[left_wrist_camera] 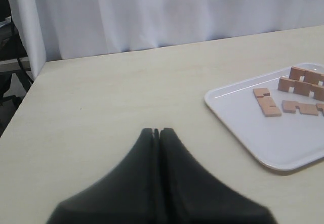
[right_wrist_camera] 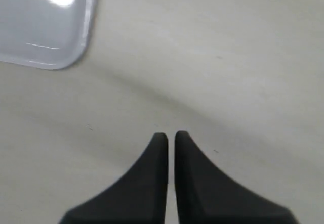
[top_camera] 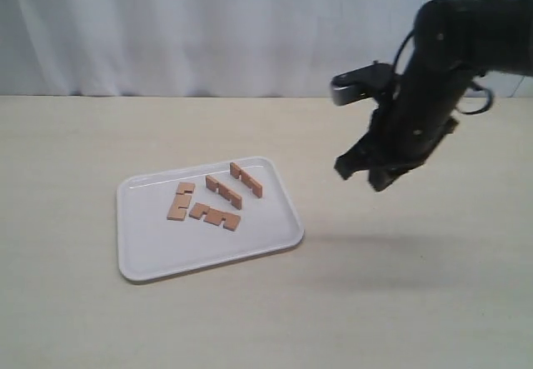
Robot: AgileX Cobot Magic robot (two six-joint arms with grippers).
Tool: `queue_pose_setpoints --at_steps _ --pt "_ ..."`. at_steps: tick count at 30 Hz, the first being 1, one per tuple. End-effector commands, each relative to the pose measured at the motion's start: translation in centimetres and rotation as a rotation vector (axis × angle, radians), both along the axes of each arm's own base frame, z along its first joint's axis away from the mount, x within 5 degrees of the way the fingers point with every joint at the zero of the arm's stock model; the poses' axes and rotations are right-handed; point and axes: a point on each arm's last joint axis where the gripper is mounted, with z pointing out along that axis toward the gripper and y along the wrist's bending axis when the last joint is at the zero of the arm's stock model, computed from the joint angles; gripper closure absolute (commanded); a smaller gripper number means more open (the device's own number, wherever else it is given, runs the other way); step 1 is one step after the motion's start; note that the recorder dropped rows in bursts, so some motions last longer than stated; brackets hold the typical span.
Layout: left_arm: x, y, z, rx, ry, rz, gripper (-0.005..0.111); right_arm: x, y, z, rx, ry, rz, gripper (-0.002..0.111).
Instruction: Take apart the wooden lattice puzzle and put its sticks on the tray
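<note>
The wooden lattice puzzle shows only as several separate sticks on the white tray (top_camera: pixel 166 252). Two sticks lie flat (top_camera: pixel 179 201) (top_camera: pixel 215 216) and two stand on edge (top_camera: pixel 223 191) (top_camera: pixel 246 179), none interlocked. My right gripper (top_camera: pixel 362 176) hangs in the air to the right of the tray, shut on nothing. In the right wrist view its fingertips (right_wrist_camera: pixel 171 135) sit over bare table, with a tray corner (right_wrist_camera: pixel 45 27) off to one side. My left gripper (left_wrist_camera: pixel 157 131) is shut and empty above the table, apart from the tray (left_wrist_camera: pixel 263 138) and the sticks (left_wrist_camera: pixel 267 102).
A white curtain (top_camera: pixel 208 27) hangs behind the beige table (top_camera: pixel 400 302). The table's edge and dark equipment (left_wrist_camera: pixel 10 57) show in the left wrist view. The left arm does not appear in the exterior view.
</note>
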Motion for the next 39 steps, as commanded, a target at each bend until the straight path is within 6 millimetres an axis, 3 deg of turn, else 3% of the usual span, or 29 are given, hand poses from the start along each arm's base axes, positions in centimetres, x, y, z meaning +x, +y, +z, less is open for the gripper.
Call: queue_pose_setpoints --at_steps 1,3,6,9,11,14,20,27,33,39 --pt "0.0 0.0 0.0 0.001 -0.009 0.000 0.107 -5.5 -4.8 5.6 -0.068 -0.142 -0.240 0.104" --pt "0.0 0.0 0.0 0.001 -0.009 0.000 0.107 -7.7 -5.9 6.6 -0.060 -0.191 -0.319 0.104" --pt "0.0 0.0 0.0 0.001 -0.009 0.000 0.107 -12.7 -6.7 7.9 -0.031 -0.351 -0.348 0.104" --pt "0.0 0.0 0.0 0.001 -0.009 0.000 0.107 -18.2 -5.9 6.6 0.072 -0.578 -0.329 0.104" --pt "0.0 0.0 0.0 0.001 -0.009 0.000 0.107 -20.6 -5.6 5.7 0.116 -0.703 -0.320 0.104" --pt "0.0 0.0 0.0 0.001 -0.009 0.000 0.107 -23.9 -5.3 4.2 0.178 -0.849 -0.325 0.104" --pt "0.0 0.0 0.0 0.001 -0.009 0.000 0.107 -29.2 -5.0 3.6 0.288 -1.236 -0.300 0.104" --pt "0.0 0.0 0.0 0.001 -0.009 0.000 0.107 -32.9 -4.9 4.7 0.325 -1.532 -0.251 0.104" --pt "0.0 0.0 0.0 0.001 -0.009 0.000 0.107 -33.1 -4.8 4.6 0.448 -1.509 -0.310 0.104" --pt "0.0 0.0 0.0 0.001 -0.009 0.000 0.107 -33.0 -4.7 4.1 0.447 -1.453 -0.319 0.104"
